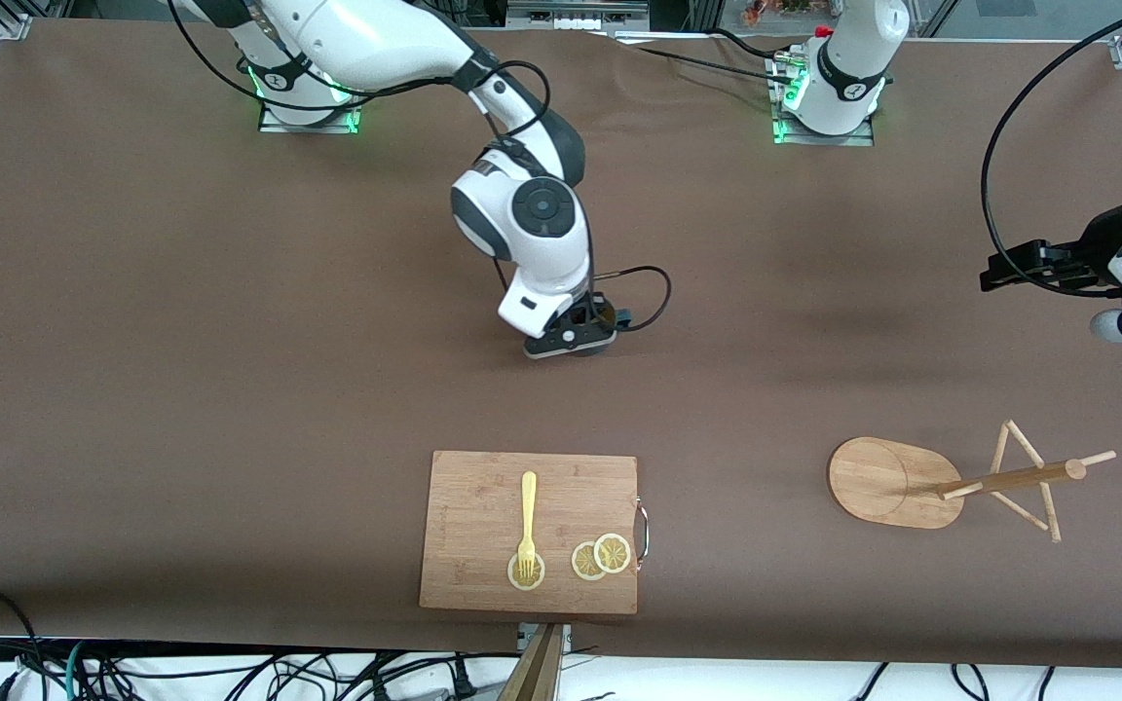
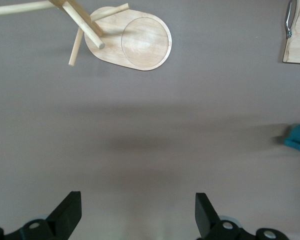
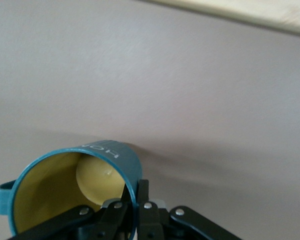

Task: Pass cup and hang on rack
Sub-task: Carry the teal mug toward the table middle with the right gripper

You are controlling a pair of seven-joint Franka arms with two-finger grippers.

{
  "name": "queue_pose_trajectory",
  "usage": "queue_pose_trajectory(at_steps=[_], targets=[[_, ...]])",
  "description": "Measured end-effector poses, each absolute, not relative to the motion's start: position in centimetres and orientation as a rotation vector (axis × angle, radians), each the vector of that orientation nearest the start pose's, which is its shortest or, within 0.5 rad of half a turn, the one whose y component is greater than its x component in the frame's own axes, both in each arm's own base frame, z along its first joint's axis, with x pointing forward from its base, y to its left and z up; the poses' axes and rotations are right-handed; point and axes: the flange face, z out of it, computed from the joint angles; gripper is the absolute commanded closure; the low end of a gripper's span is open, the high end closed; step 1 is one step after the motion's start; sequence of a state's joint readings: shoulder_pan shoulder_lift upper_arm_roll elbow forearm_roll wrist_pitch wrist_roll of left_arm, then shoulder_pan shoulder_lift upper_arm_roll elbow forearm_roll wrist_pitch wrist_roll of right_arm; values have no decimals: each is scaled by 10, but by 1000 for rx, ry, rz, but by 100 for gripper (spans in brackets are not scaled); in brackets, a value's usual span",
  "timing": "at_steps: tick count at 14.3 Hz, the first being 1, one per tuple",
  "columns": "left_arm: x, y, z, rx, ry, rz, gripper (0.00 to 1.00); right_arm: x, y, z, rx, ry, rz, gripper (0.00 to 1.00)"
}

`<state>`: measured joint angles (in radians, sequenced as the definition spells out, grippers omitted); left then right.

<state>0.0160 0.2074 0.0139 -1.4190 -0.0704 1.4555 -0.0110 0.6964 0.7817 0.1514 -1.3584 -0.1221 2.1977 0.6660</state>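
The teal-blue cup [image 3: 90,170] with its yellowish inside is tilted low over the middle of the table. My right gripper [image 3: 136,187] is shut on its rim wall, one finger inside and one outside. From the front the right gripper [image 1: 580,336] covers most of the cup [image 1: 612,313]. The left wrist view catches an edge of the cup [image 2: 297,139]. The bamboo rack [image 1: 887,482] stands toward the left arm's end of the table, nearer to the front camera, and its pegs [image 1: 1028,477] stick out from the post. My left gripper [image 1: 1009,268] waits open and high above that end, with the rack [image 2: 135,42] in its view.
A rectangular wooden cutting board [image 1: 530,531] lies near the table's front edge, nearer to the camera than the cup. On it are a yellow fork [image 1: 527,521] and lemon slices [image 1: 601,557]. Brown tabletop [image 1: 766,370] stretches between the cup and the rack.
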Motion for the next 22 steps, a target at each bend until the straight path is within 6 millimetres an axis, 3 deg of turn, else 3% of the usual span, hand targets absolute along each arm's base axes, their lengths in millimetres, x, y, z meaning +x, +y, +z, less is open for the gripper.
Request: queue_pose_trajectory(at_steps=[3, 4, 5, 6, 7, 12, 15, 19, 22], targets=[[604, 8, 560, -3203, 41, 284, 0, 505, 548, 257, -3088, -329, -82, 100], [606, 8, 555, -3205, 115, 296, 0, 505, 549, 254, -3090, -327, -93, 76], [607, 10, 547, -3206, 190, 310, 0, 505, 551, 250, -3089, -307, -105, 62], [608, 12, 540, -3205, 262, 323, 0, 504, 552, 246, -3086, -276, -117, 53], [608, 14, 533, -3203, 328, 341, 0, 503, 554, 242, -3085, -245, -127, 1], [602, 17, 498, -3183, 631, 447, 0, 500, 563, 245, -3103, -310, -226, 0], [596, 16, 478, -3165, 791, 512, 0, 506, 558, 271, -3131, -305, -230, 0], [587, 5, 455, -3187, 1016, 565, 0, 522, 519, 359, -3219, -358, -178, 0], [582, -20, 444, -3198, 1194, 539, 0, 533, 470, 430, -3230, -370, -62, 0]])
